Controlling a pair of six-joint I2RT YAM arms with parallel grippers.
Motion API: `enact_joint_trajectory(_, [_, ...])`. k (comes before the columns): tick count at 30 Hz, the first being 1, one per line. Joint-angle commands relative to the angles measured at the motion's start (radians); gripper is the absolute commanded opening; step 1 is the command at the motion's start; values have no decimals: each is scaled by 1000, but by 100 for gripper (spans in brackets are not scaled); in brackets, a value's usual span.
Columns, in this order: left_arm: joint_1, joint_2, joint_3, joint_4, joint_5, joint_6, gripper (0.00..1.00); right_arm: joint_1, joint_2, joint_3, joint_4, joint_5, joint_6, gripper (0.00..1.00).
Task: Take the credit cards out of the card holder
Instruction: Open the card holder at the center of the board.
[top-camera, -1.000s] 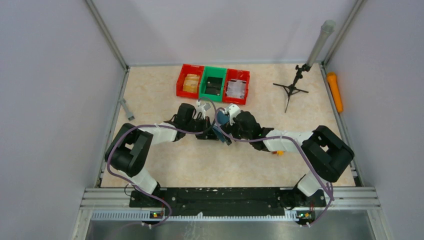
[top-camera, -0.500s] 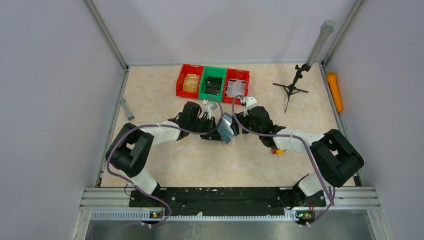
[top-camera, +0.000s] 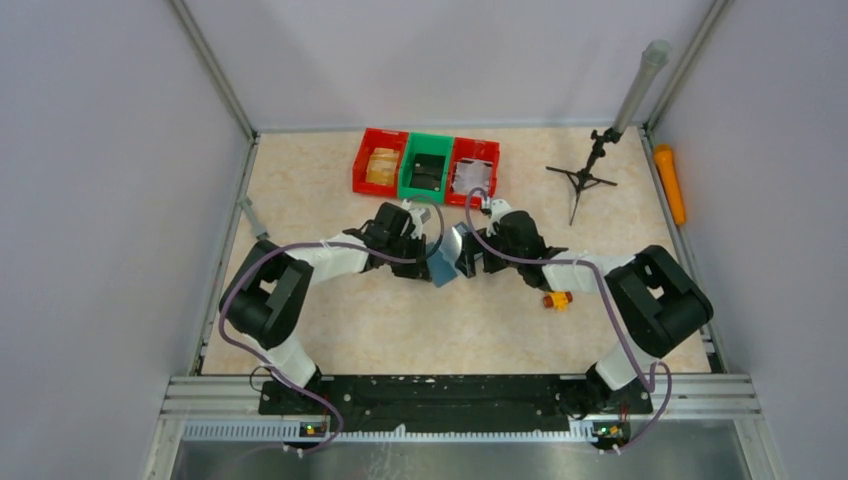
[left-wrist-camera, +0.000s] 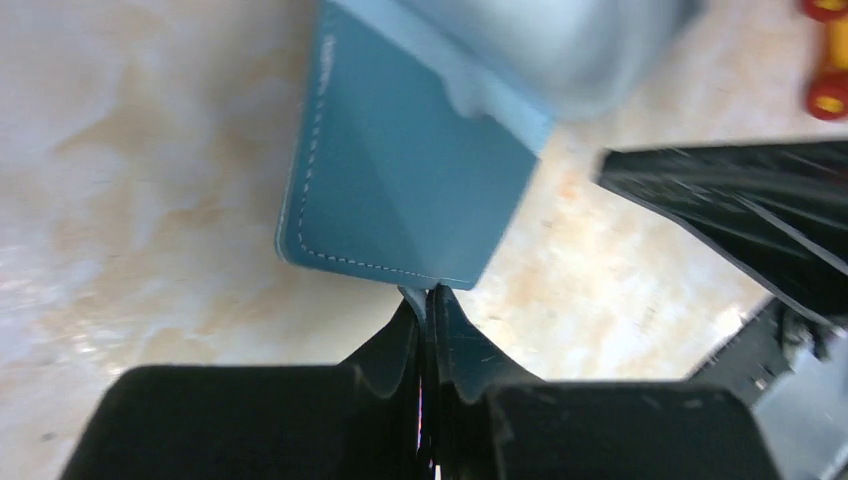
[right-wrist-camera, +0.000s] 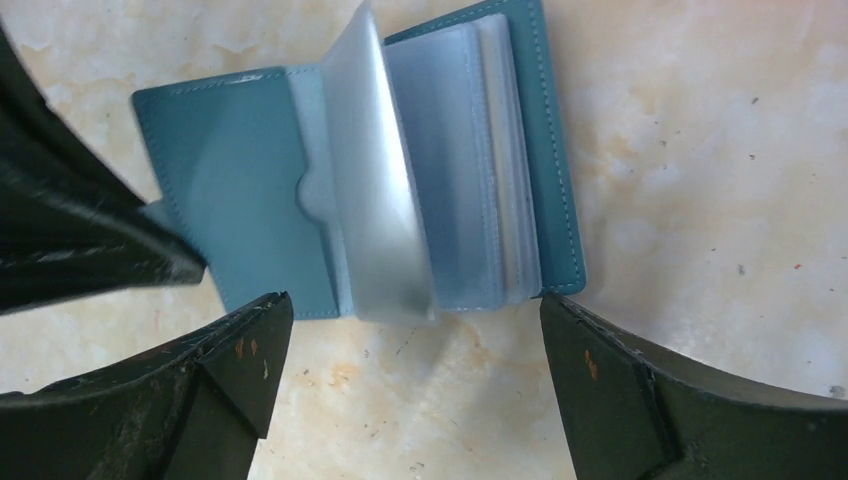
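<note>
The card holder (top-camera: 446, 257) is a teal-blue wallet held open between the two grippers. My left gripper (left-wrist-camera: 428, 300) is shut on a thin edge at the wallet's corner (left-wrist-camera: 400, 190). In the right wrist view the wallet (right-wrist-camera: 235, 190) lies open, showing pale blue-grey insides and clear plastic sleeves (right-wrist-camera: 385, 200) fanned up. My right gripper (right-wrist-camera: 410, 335) is open just in front of its near edge and touches nothing. No dark credit card shows in the sleeves. In the top view the left gripper (top-camera: 430, 252) and the right gripper (top-camera: 470, 250) flank the wallet.
Red bin (top-camera: 380, 160), green bin (top-camera: 428, 168) holding dark things and red bin (top-camera: 473, 172) stand in a row behind the grippers. A yellow-orange toy block (top-camera: 557, 299) lies by the right forearm. A small tripod (top-camera: 585, 178) and an orange cylinder (top-camera: 669, 183) are at the right.
The right gripper drew back from the wallet and then came in again, open. The wallet swung open and now lies open at the table top, its corner held by the left gripper. The toy block has come more fully into view.
</note>
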Motion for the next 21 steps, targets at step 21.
enact_joint_trajectory(21, [-156, 71, 146, -223, -350, 190, 5, -188, -187, -177, 269, -9, 252, 81])
